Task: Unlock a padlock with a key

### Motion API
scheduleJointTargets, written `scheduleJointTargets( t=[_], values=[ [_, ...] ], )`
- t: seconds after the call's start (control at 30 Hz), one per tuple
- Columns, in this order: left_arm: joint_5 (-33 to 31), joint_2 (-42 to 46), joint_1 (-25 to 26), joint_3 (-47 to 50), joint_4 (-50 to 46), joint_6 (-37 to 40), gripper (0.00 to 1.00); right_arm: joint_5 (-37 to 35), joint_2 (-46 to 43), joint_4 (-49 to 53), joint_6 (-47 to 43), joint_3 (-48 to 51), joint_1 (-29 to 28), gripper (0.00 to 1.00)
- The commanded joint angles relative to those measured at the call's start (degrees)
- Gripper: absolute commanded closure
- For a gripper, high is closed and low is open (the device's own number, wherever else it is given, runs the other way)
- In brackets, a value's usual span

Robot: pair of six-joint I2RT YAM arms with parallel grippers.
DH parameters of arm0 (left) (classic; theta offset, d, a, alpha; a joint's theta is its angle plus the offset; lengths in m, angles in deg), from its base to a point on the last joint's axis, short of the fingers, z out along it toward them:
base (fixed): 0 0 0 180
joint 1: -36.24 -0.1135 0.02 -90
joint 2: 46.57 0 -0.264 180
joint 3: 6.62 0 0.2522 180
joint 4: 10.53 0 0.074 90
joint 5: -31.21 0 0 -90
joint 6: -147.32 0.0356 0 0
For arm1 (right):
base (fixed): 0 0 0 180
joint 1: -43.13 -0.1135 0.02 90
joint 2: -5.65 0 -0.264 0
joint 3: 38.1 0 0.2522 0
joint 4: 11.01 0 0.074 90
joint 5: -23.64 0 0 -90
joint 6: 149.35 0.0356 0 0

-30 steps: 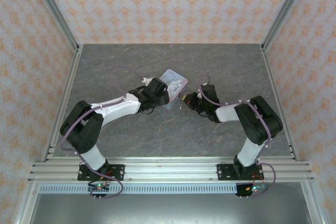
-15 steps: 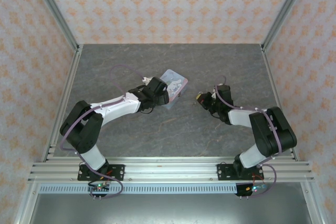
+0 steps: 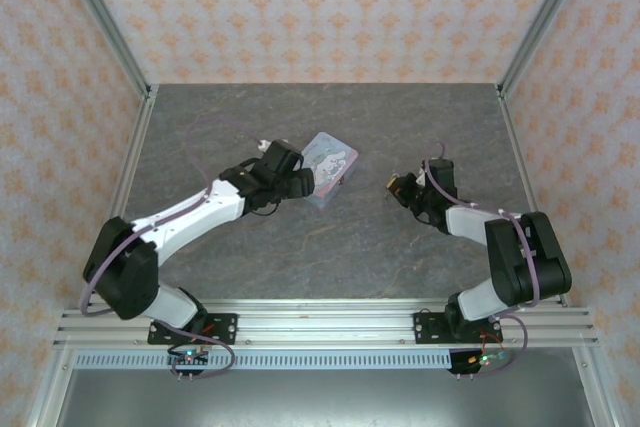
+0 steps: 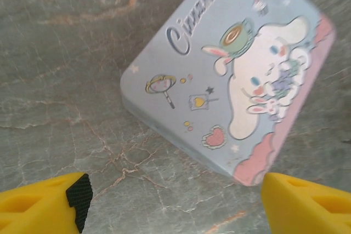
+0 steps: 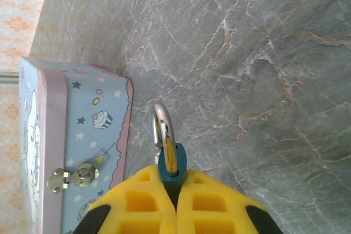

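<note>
The padlock (image 5: 173,161) has a small blue body, and my right gripper (image 5: 175,177) is shut on it. Its metal shackle (image 5: 163,120) points away from the fingers, and one end appears to stand free of the body. From above, the right gripper (image 3: 401,187) hovers over the table to the right of the tin. My left gripper (image 4: 174,195) is open, its yellow fingertips (image 4: 49,204) spread over bare table just short of the tin's near corner. In the top view the left gripper (image 3: 303,183) sits at the tin's left side. The key is out of view.
The pastel blue-and-pink tin (image 3: 329,162) with a cartoon lid (image 4: 236,75) lies mid-table between the arms. Its metal hasp (image 5: 68,178) faces the right gripper. Grey marble tabletop (image 3: 400,127) stretches behind and to the right. Aluminium frame posts (image 3: 125,162) line the sides.
My right gripper has drawn back to the right, away from the tin, carrying the padlock. The left arm's elbow has swung out to the left and its gripper has shifted slightly left.
</note>
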Motion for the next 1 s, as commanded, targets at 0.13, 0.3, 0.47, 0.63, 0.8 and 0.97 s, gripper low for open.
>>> scheduleJointTargets(
  t=[0.13,0.3,0.47,0.63,0.8,0.97],
  values=[
    [0.67,7.88,-2.85,-0.49,-5.85,1.47,0.17,-0.80,-0.51,3.33,-0.76,-0.37,2.53,0.80],
    [1.31,12.82,-5.71,-1.10,-9.36,1.38,0.16,-0.71,-3.10,5.64,0.02,2.07,6.58,0.71],
    [-0.06,16.75,-7.47,-1.93,-12.37,0.99,0.15,-1.44,-10.18,9.84,-0.85,2.79,8.09,0.55],
    [-10.95,19.03,-8.74,-2.24,-13.95,1.99,0.11,-5.92,-18.94,19.96,-5.44,-2.33,8.08,0.26],
    [-29.84,22.05,-9.56,1.08,-7.33,8.99,0.00,-25.38,-23.86,32.82,-12.47,-12.17,8.04,0.02],
    [-44.11,25.25,-10.56,9.63,9.03,20.71,0.00,-46.61,-25.57,22.18,-22.88,-9.37,8.09,0.01]
  ],
)
